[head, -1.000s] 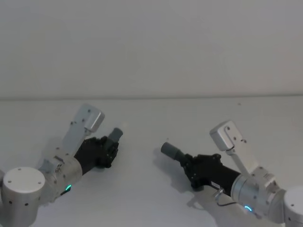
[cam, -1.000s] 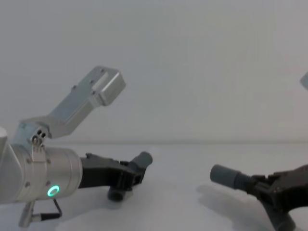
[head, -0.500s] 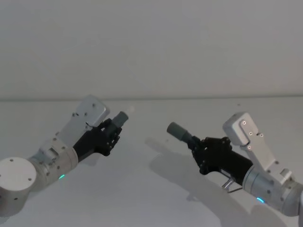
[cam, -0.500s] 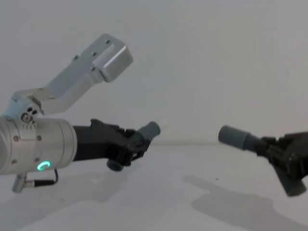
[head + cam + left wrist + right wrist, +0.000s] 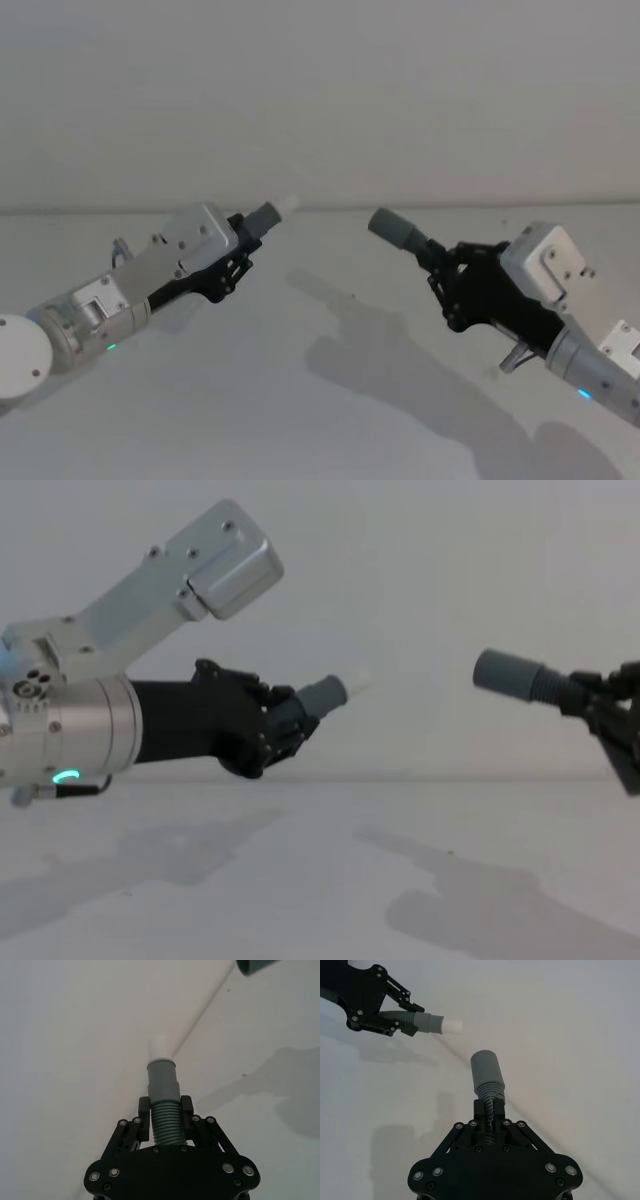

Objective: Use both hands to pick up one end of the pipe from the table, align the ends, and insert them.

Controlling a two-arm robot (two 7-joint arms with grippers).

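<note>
The left tool (image 5: 238, 262) is closed on the ribbed stretch of the left hose piece (image 5: 165, 1122), just behind its smooth cuff (image 5: 162, 1077). That cuff and its narrower white tip (image 5: 161, 1047) stick out beyond the fingertips, toward the right tool (image 5: 441, 263). The right tool is clamped the same way on the ribs of the right hose piece (image 5: 490, 1091), and the open cuff (image 5: 485, 1071) juts ahead of it. Both pieces hang in the air above the desk (image 5: 300, 400). The two ends are well apart and roughly face each other, but not in line: from the right wrist, the white tip points across the front of the open cuff rather than into it.

The pieces look light. The ribbed sections probably flex, so a hold close behind each cuff should keep the end from drooping, and the ribs give the fingers purchase. The smooth cuffs seem stiffer and more likely to slip. The fit is probably snug, so the ends need to be coaxial before they are pushed together.
</note>
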